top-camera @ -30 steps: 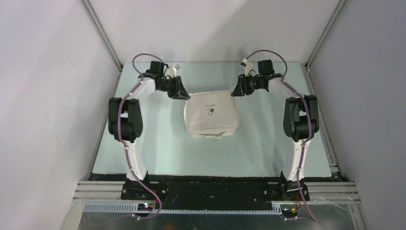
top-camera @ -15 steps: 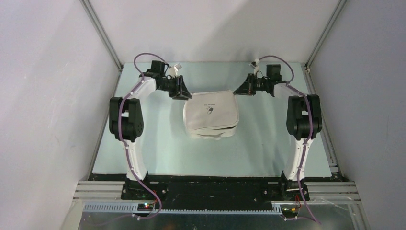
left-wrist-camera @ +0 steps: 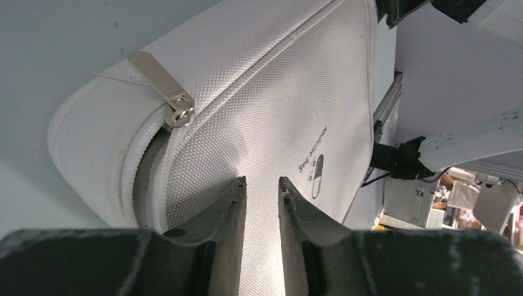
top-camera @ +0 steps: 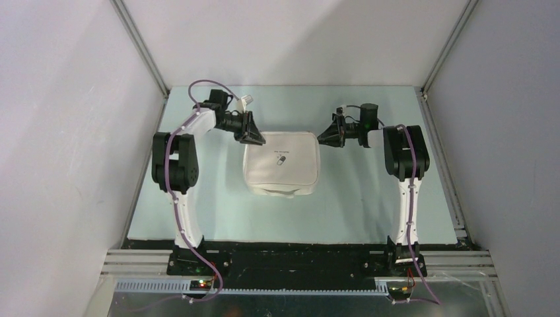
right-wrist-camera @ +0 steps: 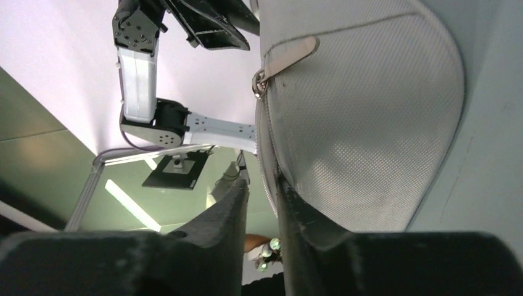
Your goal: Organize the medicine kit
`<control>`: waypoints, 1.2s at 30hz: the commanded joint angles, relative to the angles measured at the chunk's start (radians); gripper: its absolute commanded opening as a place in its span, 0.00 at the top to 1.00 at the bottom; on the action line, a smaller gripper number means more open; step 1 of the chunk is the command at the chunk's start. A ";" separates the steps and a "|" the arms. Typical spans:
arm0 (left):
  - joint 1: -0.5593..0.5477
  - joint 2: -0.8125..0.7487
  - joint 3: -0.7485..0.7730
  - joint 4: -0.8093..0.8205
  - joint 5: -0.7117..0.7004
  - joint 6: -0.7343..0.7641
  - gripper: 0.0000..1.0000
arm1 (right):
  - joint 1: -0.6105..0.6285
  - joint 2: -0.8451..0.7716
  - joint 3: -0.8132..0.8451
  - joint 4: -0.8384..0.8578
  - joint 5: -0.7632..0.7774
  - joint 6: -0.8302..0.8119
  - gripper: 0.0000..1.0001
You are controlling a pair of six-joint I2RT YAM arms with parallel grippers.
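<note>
The medicine kit lies flat on the bench between the two arms, pill logo up and lid down. The zip is not run all the way round. At the kit's far-left corner the teeth gape below a metal puller, and a second puller sits on the far-right side.

The left gripper leans on the lid at the far-left corner. Its fingers are drawn together to a slit and I see nothing caught between them. The right gripper is just as nearly closed. It points in at the far-right corner, touching it or just beside it, and I cannot tell which.

I read this as bracing: one arm pins the soft case so the other can work at a puller without dragging it about.

Compared with a second ago, the kit has slid toward the left arm and turned slightly. Its near edge, which bulged ajar, now looks flatter. The right arm has folded back at the elbow and its gripper has dropped level with the kit's side.
</note>
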State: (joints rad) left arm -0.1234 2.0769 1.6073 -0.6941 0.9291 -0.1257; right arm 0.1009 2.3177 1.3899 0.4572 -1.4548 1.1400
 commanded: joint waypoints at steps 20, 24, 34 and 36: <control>0.070 -0.242 0.062 -0.067 -0.438 0.153 0.32 | -0.034 -0.343 0.282 -1.175 0.462 -1.153 0.55; 0.045 -0.272 0.031 -0.067 -0.485 0.168 0.32 | 0.023 -0.328 0.366 -1.244 0.654 -1.349 0.52; 0.012 -0.193 -0.021 -0.067 -0.425 0.134 0.34 | 0.116 -0.152 0.497 -1.244 0.682 -1.399 0.42; 0.010 -0.174 -0.027 -0.066 -0.393 0.133 0.34 | 0.129 -0.125 0.508 -1.247 0.662 -1.398 0.39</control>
State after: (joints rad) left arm -0.1112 1.8744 1.5955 -0.7635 0.4934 0.0071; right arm 0.1925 2.1441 1.8416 -0.7452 -0.7998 -0.1982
